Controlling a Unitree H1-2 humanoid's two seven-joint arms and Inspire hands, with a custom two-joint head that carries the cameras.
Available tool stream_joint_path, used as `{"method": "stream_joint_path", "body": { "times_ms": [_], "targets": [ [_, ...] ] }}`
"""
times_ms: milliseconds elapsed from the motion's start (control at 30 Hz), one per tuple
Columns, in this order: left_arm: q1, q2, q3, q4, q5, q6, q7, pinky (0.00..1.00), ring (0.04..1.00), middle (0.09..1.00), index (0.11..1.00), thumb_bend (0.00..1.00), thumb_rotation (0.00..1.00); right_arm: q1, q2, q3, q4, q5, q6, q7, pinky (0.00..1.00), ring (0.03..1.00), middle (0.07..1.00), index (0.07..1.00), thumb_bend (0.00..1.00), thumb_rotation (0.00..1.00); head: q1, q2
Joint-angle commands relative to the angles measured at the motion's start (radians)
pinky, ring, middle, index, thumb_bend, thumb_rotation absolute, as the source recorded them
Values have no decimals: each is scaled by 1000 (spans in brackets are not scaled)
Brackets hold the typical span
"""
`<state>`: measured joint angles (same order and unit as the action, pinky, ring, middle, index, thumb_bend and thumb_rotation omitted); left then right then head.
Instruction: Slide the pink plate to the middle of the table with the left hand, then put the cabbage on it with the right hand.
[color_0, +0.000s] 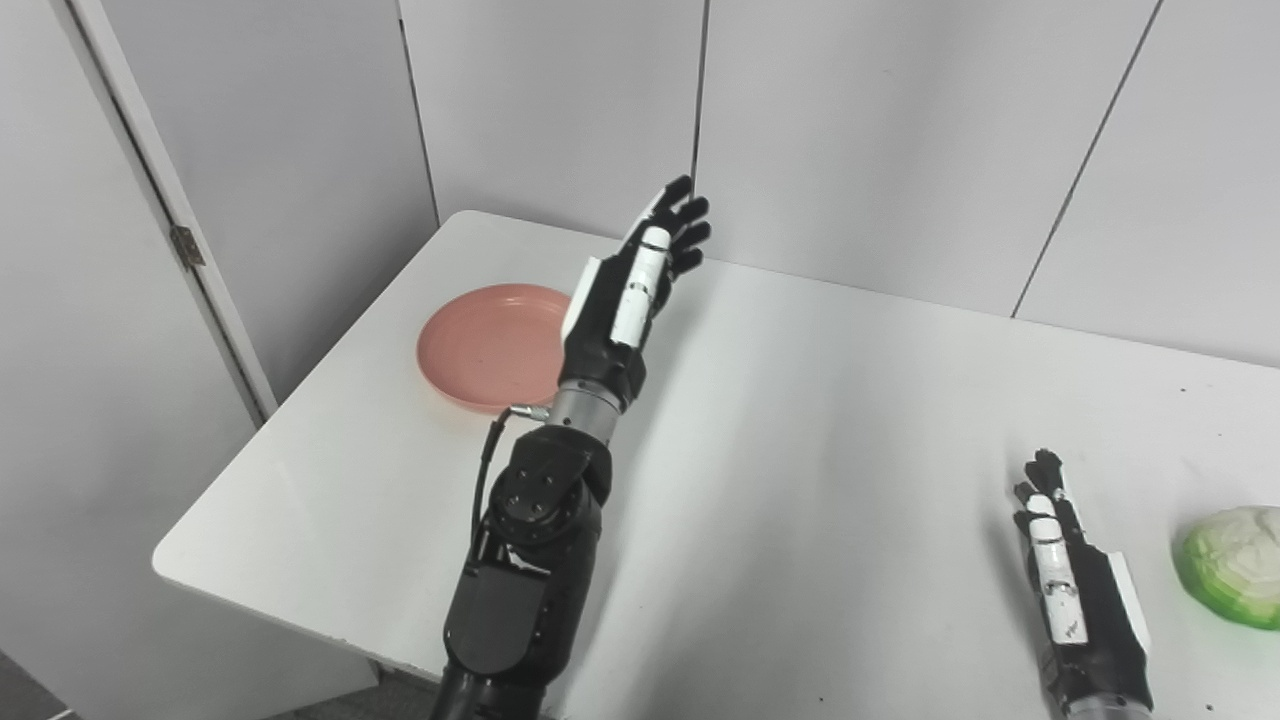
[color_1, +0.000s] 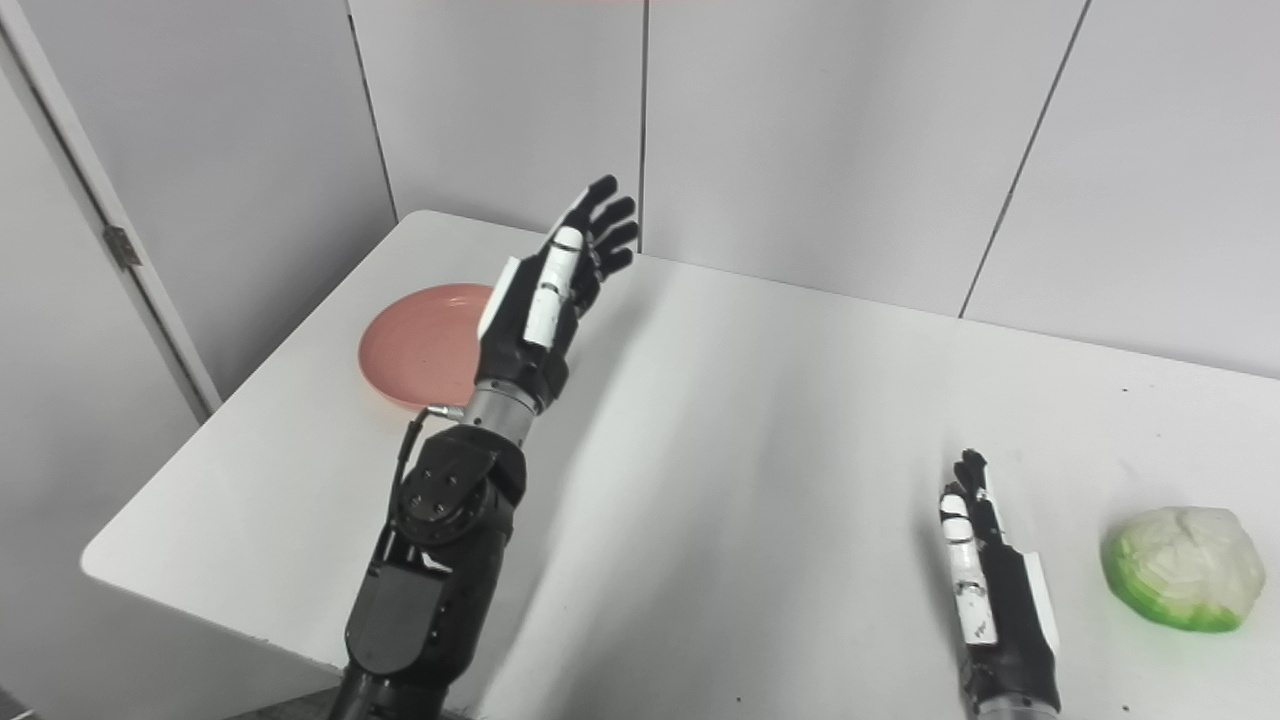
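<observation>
Left hand: fingers straight and slightly spread, holding nothing, raised above the table with the palm edge-on. It stands at the right rim of the pink plate; whether the wrist touches the rim I cannot tell.

Right hand: fingers extended and close together, empty, lying low at the near right of the table, just left of the cabbage and apart from it.

Plate: far left part of the table, near the left edge, flat, nothing on it. Not yet at the middle.

Handling, judged: the plate looks like thin, stiff plastic, light, with a shallow raised rim. It should slide readily on the smooth white top. Best contact is probably fingers over the far-left rim, or flat inside the plate, then drawing it rightward. Pressing too lightly risks slipping off.

Cabbage: rounded, pale green, likely firm with a waxy, slippery surface. It can roll. A wide wrap from the side or top seems suitable.
</observation>
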<state>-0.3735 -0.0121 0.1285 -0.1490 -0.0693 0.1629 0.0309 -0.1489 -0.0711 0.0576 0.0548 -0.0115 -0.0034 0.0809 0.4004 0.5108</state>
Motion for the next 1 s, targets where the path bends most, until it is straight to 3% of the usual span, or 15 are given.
{"method": "stream_joint_path", "body": {
  "times_ms": [0, 400, 967],
  "targets": [
    [-70, 26, 17, -26, -1, -21, 21, 896, 895, 912, 898, 456, 1000, 3, -1, -6, 13, 6, -34, 3, 1000, 991, 994, 1000, 110, 1000, -1, 0],
    [-141, 154, 150, 36, -7, -55, 94, 893, 905, 912, 895, 447, 1000, 9, -1, -3, -4, 0, -28, 1, 1000, 987, 994, 1000, 96, 1000, 21, -1],
    [-157, 288, 261, 205, -44, -137, 117, 912, 911, 921, 907, 432, 1000, 15, 0, -13, -24, 26, -2, 13, 1000, 990, 999, 1000, 100, 1000, 47, -4]
  ]
}}
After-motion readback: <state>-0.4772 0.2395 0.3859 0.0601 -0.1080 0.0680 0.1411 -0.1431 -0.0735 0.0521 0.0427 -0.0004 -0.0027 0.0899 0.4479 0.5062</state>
